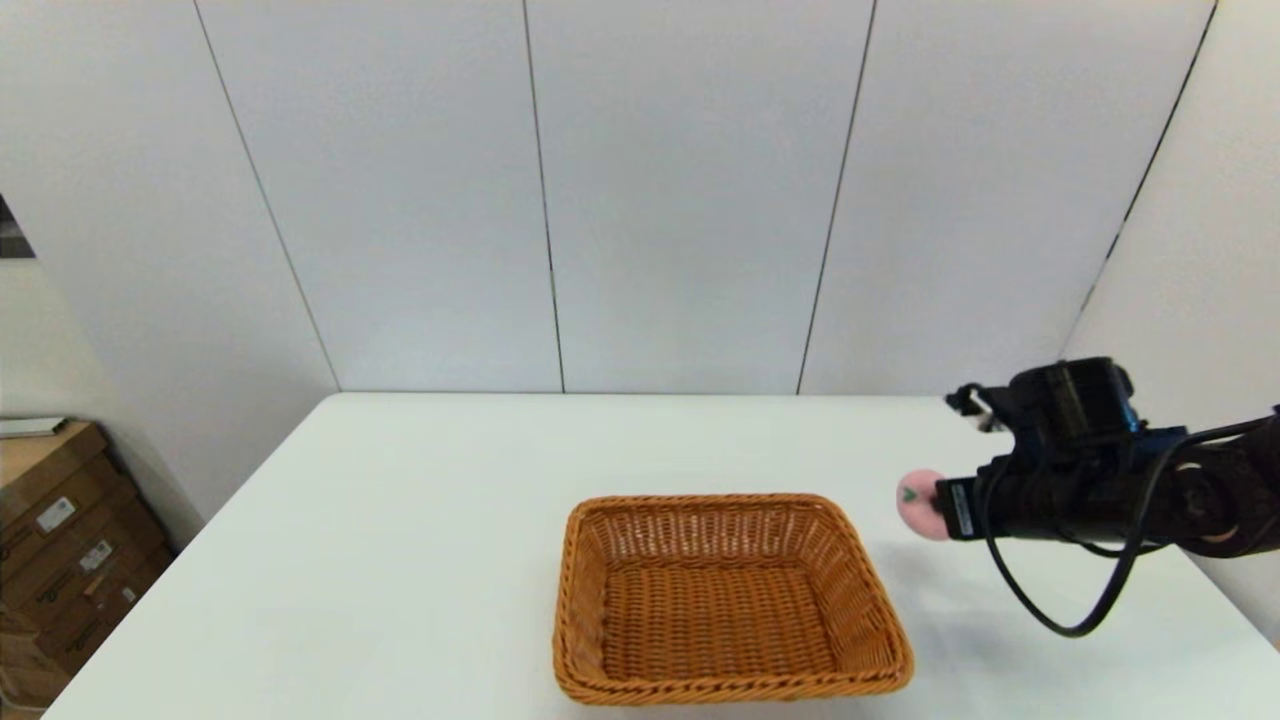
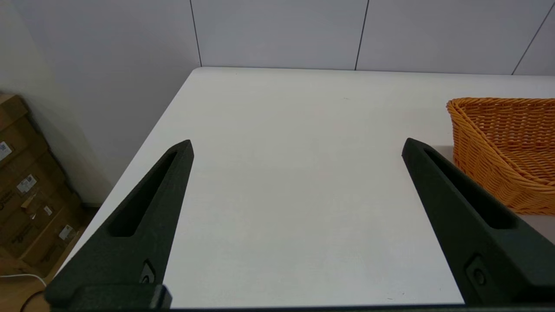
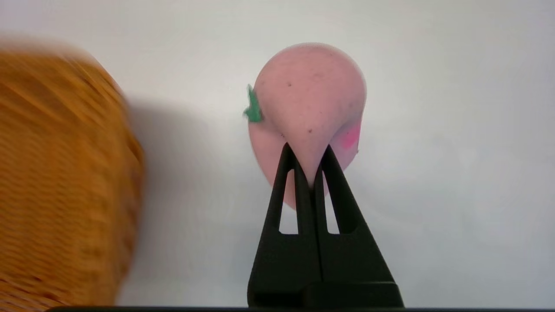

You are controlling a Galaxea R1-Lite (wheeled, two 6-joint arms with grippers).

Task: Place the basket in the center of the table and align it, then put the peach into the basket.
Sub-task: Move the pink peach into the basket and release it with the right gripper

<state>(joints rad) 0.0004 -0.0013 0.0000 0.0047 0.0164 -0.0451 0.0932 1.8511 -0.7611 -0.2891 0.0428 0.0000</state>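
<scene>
Over on the left, left gripper (image 2: 295,147) parked above bare table (image 1: 400,520), fingers spread wide, holding nothing, with cardboard boxes (image 1: 60,560) on the floor past the table edge. In the middle, basket (image 1: 725,600) sitting near the front of the table, empty, probably light and stiff, rim easy to grab. On the right, right gripper (image 3: 308,167) squeezed tight on the peach (image 3: 310,108), lifted just beside the basket; looks soft and squishy, dented by the pinch, so better held around its fat middle, with only the basket's near wall to clear.
</scene>
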